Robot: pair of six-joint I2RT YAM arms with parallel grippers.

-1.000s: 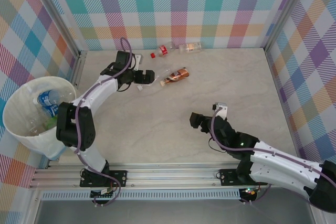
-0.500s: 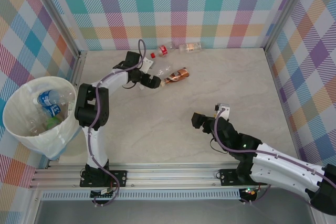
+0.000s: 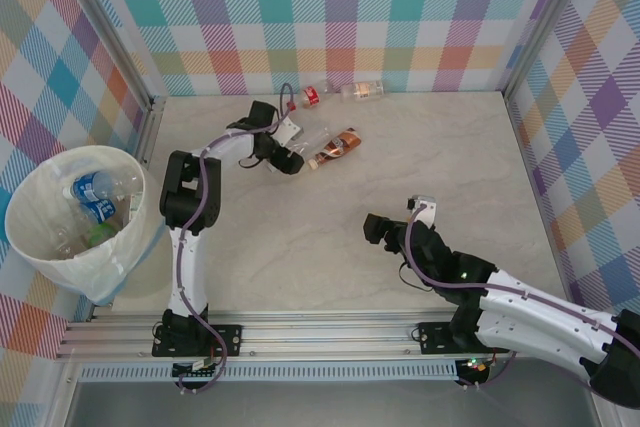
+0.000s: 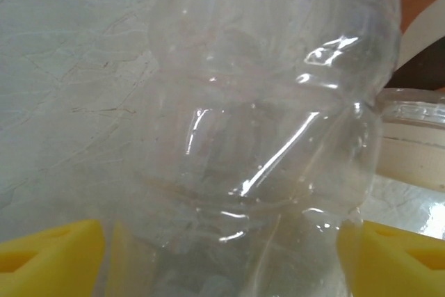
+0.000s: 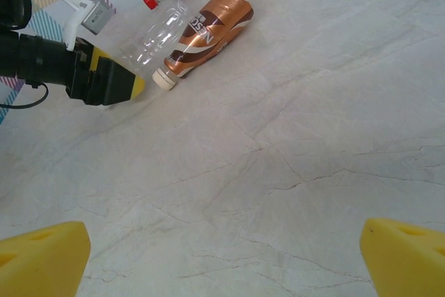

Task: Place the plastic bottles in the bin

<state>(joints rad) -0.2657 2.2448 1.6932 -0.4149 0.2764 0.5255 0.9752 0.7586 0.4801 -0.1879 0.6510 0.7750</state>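
Holding several bottles (image 3: 93,195), bin (image 3: 95,272) sits left; left pincer (image 4: 222,255) apart around clear bottle (image 4: 264,137), right pincer (image 5: 226,248) apart.

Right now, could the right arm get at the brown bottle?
Probably yes: bare table lies between the right hand and the brown bottle, though the left hand sits close beside it.

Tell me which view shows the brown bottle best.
Right wrist: the brown bottle lies whole and close, label and white cap clear. Top external shows the bottle small; left wrist, just part of the label and the cap.
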